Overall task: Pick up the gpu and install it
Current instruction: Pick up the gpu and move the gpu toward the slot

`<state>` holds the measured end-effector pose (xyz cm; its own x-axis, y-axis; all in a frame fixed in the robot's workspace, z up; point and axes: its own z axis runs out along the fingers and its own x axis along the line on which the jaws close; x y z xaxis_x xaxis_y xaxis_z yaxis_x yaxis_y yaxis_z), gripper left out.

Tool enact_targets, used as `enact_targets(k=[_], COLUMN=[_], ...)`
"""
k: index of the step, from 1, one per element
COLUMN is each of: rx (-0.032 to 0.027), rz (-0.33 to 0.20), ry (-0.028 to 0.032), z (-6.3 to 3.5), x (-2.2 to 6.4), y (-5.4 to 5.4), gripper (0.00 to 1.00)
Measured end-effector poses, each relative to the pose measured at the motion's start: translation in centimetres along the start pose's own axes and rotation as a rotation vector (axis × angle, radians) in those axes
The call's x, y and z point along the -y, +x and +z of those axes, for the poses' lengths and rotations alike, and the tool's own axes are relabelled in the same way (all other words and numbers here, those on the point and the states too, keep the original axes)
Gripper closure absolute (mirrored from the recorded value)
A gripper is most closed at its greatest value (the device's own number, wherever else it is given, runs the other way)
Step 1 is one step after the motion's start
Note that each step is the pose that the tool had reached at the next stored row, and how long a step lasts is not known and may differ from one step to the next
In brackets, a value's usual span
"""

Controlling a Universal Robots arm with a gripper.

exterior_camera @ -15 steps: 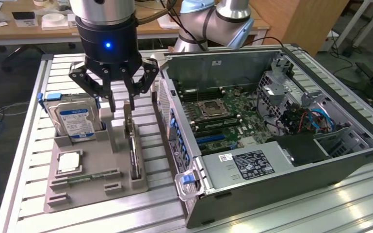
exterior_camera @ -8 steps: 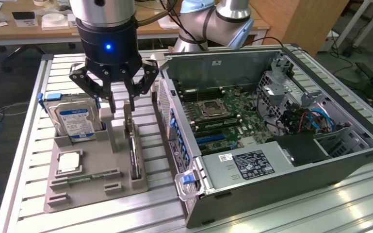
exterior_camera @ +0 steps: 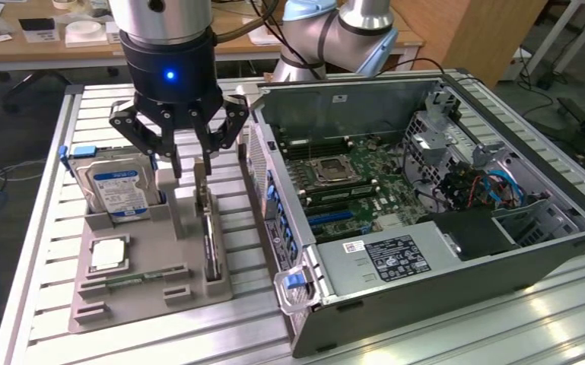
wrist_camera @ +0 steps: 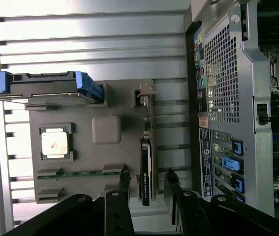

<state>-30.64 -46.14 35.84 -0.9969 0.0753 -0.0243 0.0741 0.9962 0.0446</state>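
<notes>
Fingers [wrist_camera: 124, 181] spread wide, one either side of graphics card [wrist_camera: 145, 173], which stands on edge between them in gray holder [wrist_camera: 106, 129] on counter [wrist_camera: 90, 34]. Open computer case [exterior_camera: 444, 228] just beside.

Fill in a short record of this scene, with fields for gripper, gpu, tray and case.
gripper: open, above the tray, fingers either side of the gpu, gaps showing
gpu: on edge in its tray slot, not yet installed
tray: also holds hard drive, cpu, memory stick
case: open, beside the tray on the exterior view's right
</notes>
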Motion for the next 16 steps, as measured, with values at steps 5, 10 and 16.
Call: enact_targets(k=[5, 10, 16], rx=[0.0, -0.0002, 0.0], rz=[0.0, 0.0, 0.0], ry=[-0.0001, 0.0002, 0.0], z=[0.37, 0.62, 0.64], x=[0.02, 0.03, 0.03], y=[0.01, 0.02, 0.02], gripper=[0.58, 0.58, 0.58])
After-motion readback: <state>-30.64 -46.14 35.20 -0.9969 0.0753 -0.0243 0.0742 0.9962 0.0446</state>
